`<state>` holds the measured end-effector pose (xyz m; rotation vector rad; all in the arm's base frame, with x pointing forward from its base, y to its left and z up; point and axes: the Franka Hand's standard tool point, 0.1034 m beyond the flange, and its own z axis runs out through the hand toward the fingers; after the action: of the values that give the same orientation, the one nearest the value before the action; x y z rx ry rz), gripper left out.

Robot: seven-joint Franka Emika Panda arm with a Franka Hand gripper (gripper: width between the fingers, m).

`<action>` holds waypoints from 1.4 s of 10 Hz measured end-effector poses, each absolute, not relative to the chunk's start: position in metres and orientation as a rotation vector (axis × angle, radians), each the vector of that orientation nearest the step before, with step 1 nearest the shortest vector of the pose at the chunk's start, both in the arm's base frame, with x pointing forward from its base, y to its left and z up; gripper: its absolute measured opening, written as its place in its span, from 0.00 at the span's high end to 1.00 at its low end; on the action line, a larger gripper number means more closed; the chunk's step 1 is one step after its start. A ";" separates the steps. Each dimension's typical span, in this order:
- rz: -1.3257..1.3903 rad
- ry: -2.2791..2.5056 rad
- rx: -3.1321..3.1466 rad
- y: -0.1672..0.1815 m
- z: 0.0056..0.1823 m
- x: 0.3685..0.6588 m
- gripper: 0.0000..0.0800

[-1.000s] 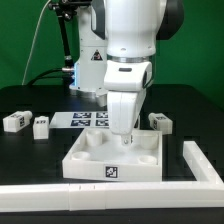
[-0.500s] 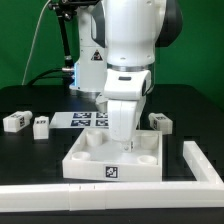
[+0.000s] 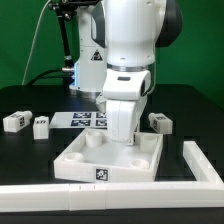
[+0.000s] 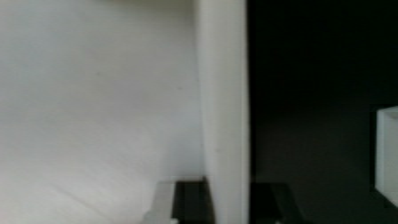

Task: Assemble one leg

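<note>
A green backdrop stands behind a black tabletop, and the white Panda arm comes down over its middle. Under the arm lies a white square tray with raised walls, round sockets in its corners and a black-and-white tag on the wall that faces the near edge. The gripper reaches down to the tray's far wall, on the side toward the arm's base. In the wrist view that thin white wall runs between the two dark fingers, one on each side and close against it, so they are pinching the tray's wall and carry no leg. Three small white legs lie loose on the tabletop, apart from the tray. The first leg is near the edge at the exterior view's left, and the second leg lies just beside it on the tray's side. The third leg is beyond the tray, toward the exterior view's right. The marker board lies flat between the second leg and the arm, behind the tray. A white rail follows the near edge and turns at the near corner on the exterior view's right.
</note>
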<state>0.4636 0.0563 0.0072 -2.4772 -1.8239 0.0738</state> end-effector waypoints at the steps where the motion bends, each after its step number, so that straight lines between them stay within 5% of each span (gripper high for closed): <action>1: 0.068 -1.825 -2.480 0.056 0.008 0.465 0.92; 14: 0.032 -2.140 -2.272 0.065 0.007 0.488 0.92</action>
<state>0.4882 0.0647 0.0071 -2.2717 -2.1399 0.0325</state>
